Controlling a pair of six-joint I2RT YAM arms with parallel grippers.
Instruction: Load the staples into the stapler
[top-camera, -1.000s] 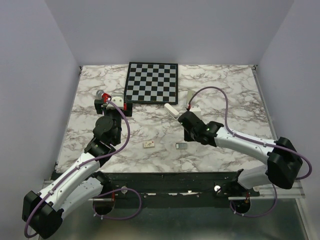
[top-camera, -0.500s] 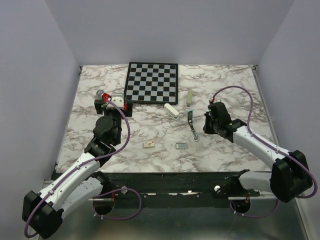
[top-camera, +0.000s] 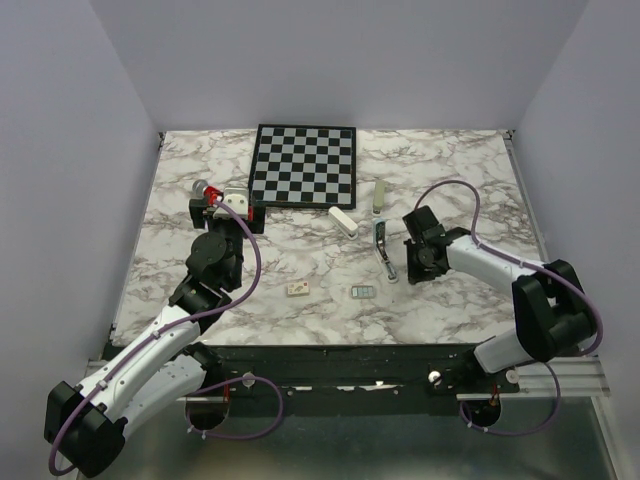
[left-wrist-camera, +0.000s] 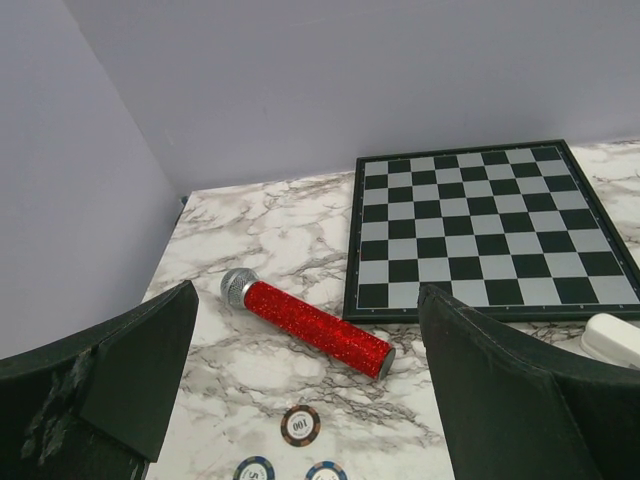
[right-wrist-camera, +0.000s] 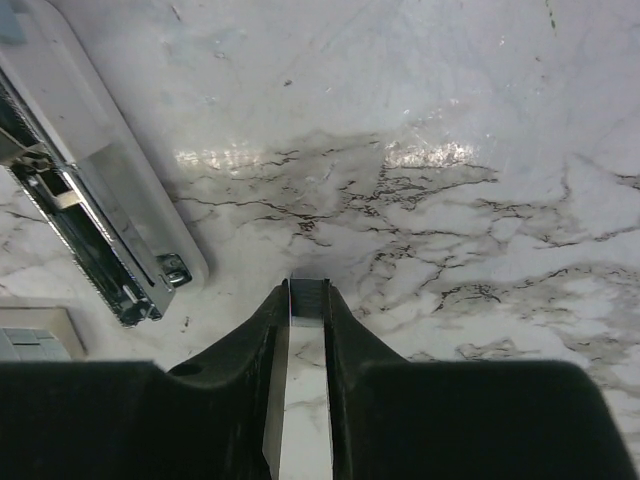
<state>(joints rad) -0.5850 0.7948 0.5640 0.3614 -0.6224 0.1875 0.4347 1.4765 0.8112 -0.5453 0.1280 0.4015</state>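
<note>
The stapler lies open on the marble table, its metal channel showing at the left of the right wrist view. The staples, a small flat grey block, lie on the table just in front of it, and show at the lower left edge of the right wrist view. My right gripper is low over the table just right of the stapler's near end. Its fingers are nearly together and I see a small grey piece between them. My left gripper is wide open over a red glitter microphone.
A chessboard lies at the back centre. A white bar and a pale bar lie behind the stapler. A small beige tile lies left of the staples. Poker chips lie near the microphone.
My right gripper left the stapler, which now lies open on the table. It swung away to the right, then came back a little toward the stapler's near end. The left arm has not moved.
</note>
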